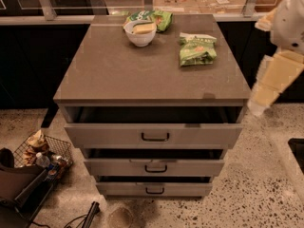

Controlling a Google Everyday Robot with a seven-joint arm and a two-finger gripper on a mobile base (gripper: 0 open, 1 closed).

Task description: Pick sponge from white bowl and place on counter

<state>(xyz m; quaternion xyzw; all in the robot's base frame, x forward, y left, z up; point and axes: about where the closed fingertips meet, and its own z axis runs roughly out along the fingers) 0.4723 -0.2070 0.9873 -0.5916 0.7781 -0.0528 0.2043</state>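
The white bowl (140,33) stands at the back of the counter (142,75), left of centre. The sponge (143,28) lies in the bowl with its pale yellow foam showing. My arm comes in from the right edge of the camera view. My gripper (258,107) hangs beside the counter's front right corner, off the top and far from the bowl.
One green snack bag (197,49) lies right of the bowl and another (156,17) behind it. Below the top are three drawers (154,137), pulled partly out. A wire basket of items (40,153) sits on the speckled floor at the left.
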